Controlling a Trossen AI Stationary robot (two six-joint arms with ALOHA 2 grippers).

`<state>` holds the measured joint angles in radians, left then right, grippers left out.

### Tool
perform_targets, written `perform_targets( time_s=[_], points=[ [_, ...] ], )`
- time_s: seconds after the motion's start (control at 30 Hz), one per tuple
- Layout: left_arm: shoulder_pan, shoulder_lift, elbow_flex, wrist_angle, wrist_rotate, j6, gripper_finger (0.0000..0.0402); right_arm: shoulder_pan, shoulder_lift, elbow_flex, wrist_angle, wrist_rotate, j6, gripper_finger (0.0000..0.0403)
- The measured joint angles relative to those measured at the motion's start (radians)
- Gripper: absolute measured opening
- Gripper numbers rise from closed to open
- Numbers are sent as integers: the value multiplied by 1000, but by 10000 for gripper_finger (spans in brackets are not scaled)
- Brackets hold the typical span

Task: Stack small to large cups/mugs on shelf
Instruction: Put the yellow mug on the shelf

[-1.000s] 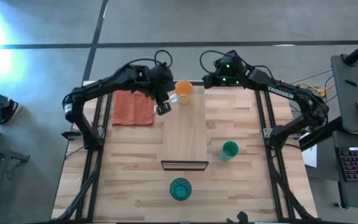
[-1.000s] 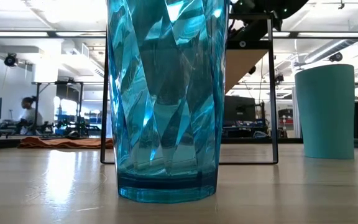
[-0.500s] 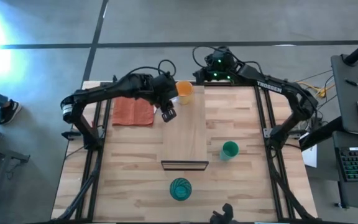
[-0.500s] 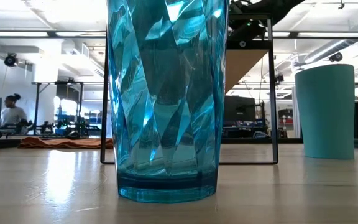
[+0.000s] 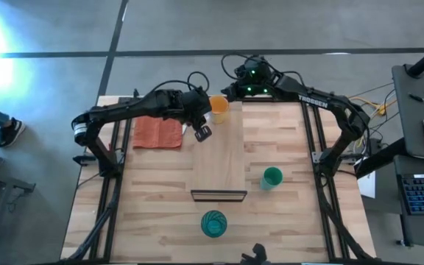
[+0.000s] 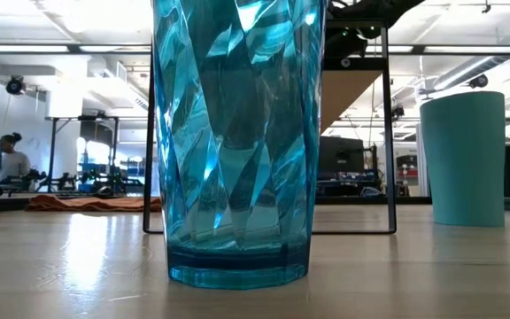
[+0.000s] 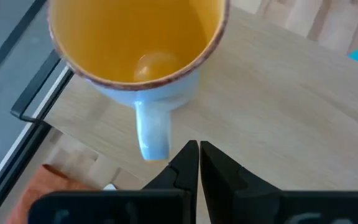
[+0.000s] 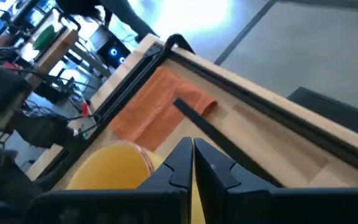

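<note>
The small orange mug (image 5: 217,107), pale blue outside with a handle (image 7: 152,132), stands on the far end of the light-wood shelf (image 5: 217,165). The green cup (image 5: 271,177) stands on the table right of the shelf. The teal tumbler (image 5: 213,224) stands near the front edge and fills the low view (image 6: 237,142). My left gripper (image 7: 199,152) is shut and hovers just short of the mug's handle, over the shelf's left side (image 5: 203,133). My right gripper (image 8: 192,155) is shut, close beside the mug at the far edge (image 5: 232,93).
An orange-red cloth (image 5: 158,132) lies at the far left, left of the shelf. The shelf's dark metal frame (image 6: 388,133) stands behind the tumbler in the low view. A person (image 6: 7,159) sits in the room beyond the table.
My right gripper has moved along the far edge toward the table's left, closer to the orange mug. My left gripper has shifted a little toward the table's right, onto the shelf's left side. The three cups have stayed where they were.
</note>
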<state>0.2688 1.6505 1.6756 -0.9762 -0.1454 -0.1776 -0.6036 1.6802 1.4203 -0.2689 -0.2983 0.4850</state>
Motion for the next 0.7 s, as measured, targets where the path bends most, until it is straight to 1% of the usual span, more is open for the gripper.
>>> perform_targets(
  time_s=[0.23, 0.4, 0.57, 0.7],
  points=[
    [19, 0, -26, 11, -22, 8, 0, 28, -8, -2, -80, 0, -31, 9],
    [28, 0, -73, 43, -22, 9, 0, 41, -8, -2, -103, 3, -37, 9],
    [28, 0, -79, 79, -24, 31, 0, 41, -11, -2, -132, 3, -39, 9],
    [30, 0, -73, 128, -23, 61, 0, 41, -30, -2, -172, 42, -52, 9]
  ],
)
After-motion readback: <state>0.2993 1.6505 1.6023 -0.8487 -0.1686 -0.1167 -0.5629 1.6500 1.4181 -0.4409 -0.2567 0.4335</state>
